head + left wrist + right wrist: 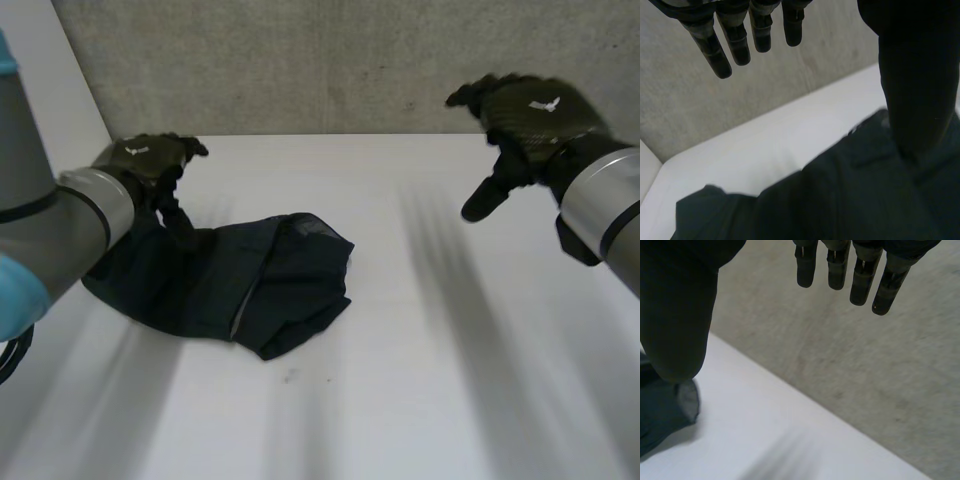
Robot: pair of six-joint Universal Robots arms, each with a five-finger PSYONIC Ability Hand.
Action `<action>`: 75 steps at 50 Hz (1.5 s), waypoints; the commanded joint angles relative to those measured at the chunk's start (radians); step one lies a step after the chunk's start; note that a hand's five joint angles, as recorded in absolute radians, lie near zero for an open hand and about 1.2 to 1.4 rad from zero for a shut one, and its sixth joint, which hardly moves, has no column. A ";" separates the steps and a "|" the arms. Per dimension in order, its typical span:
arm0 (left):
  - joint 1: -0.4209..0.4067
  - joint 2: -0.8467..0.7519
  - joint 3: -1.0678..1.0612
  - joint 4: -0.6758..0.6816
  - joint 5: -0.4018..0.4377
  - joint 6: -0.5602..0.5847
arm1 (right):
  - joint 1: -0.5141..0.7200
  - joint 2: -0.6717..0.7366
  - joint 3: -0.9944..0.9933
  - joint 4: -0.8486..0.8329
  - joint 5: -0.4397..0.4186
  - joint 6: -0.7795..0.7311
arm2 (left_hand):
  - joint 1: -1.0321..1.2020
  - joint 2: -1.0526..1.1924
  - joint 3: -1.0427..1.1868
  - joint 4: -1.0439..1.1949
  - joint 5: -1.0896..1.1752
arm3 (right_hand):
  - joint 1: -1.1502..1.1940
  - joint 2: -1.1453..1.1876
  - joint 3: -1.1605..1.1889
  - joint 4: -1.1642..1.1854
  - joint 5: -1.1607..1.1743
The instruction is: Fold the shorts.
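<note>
Dark shorts (235, 282) lie crumpled on the white table (420, 380), left of its middle. My left hand (150, 165) hovers over their far left part, open, fingers straight, nothing held. In the left wrist view its fingers (740, 37) stand straight above the table's far edge, its thumb (920, 85) over the shorts (840, 200). My right hand (525, 120) is raised at the far right, well apart from the shorts, open and empty. Its fingers (860, 275) hang straight in its wrist view, the thumb (677, 315) above a corner of the shorts (665, 412).
A grey concrete wall (330, 60) runs along the table's far edge. The white tabletop stretches bare to the right and in front of the shorts.
</note>
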 commanded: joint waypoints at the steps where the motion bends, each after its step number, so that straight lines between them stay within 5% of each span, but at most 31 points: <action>1: -0.002 -0.091 -0.040 0.000 -0.008 0.188 | 0.003 0.072 0.001 0.015 -0.047 -0.061 | 0.098 0.083 0.064 0.072 0.059 | 0.007 -0.025 -0.038 -0.060 -0.057; 10: 0.001 -0.140 -0.241 0.168 0.009 0.240 | 0.023 0.099 0.003 0.011 -0.048 -0.072 | 0.127 0.113 0.093 0.101 0.089 | 0.007 -0.025 -0.038 -0.060 -0.057; 20: -0.003 -0.245 -0.233 0.294 0.007 0.237 | 0.023 0.115 0.014 0.012 -0.048 -0.074 | 0.253 0.239 0.219 0.227 0.214 | 0.007 -0.025 -0.038 -0.060 -0.057; 23: -0.009 -0.278 -0.204 0.296 0.007 0.231 | 0.023 0.113 0.014 0.011 -0.048 -0.074 | 0.695 0.680 0.661 0.669 0.656 | 0.007 -0.025 -0.038 -0.060 -0.057; 25: -0.029 -0.292 -0.175 0.299 0.003 0.216 | 0.023 0.113 0.014 0.011 -0.048 -0.074 | 1.213 1.199 1.179 1.187 1.175 | 0.007 -0.025 -0.038 -0.060 -0.057; 36: -0.221 -0.275 0.068 0.296 0.009 -0.037 | 0.012 0.105 -0.006 0.011 -0.027 -0.084 | 1.216 1.202 1.182 1.190 1.177 | 0.007 -0.025 -0.038 -0.060 -0.057; 50: -0.449 -0.541 0.371 0.287 0.024 -0.043 | -0.020 0.049 -0.035 0.004 0.130 -0.086 | 1.216 1.202 1.182 1.190 1.177 | 0.007 -0.025 -0.038 -0.060 -0.057; 51: -0.454 -0.548 0.367 0.284 0.024 -0.042 | -0.026 0.047 -0.035 0.004 0.128 -0.086 | 1.065 1.051 1.032 1.039 1.027 | 0.007 -0.025 -0.038 -0.060 -0.057; 53: -0.469 -0.552 0.347 0.268 0.024 -0.034 | -0.026 0.047 -0.035 0.004 0.127 -0.086 | 0.397 0.382 0.363 0.371 0.358 | 0.007 -0.025 -0.038 -0.060 -0.057; 55: -0.477 -0.545 0.327 0.256 0.021 -0.027 | -0.028 0.049 -0.035 0.004 0.124 -0.084 | 0.073 0.058 0.039 0.047 0.034 | 0.007 -0.025 -0.038 -0.060 -0.057; 63: -0.436 -0.382 0.197 0.209 -0.002 0.006 | -0.025 0.056 -0.035 0.011 0.096 -0.093 | 0.016 0.001 -0.018 -0.010 -0.023 | 0.007 -0.025 -0.038 -0.060 -0.057; 75: -0.217 0.030 -0.296 0.228 -0.115 0.000 | -0.008 0.116 0.138 -0.035 -0.095 -0.270 | 0.039 0.025 0.005 0.013 0.001 | 0.007 -0.025 -0.038 -0.060 -0.057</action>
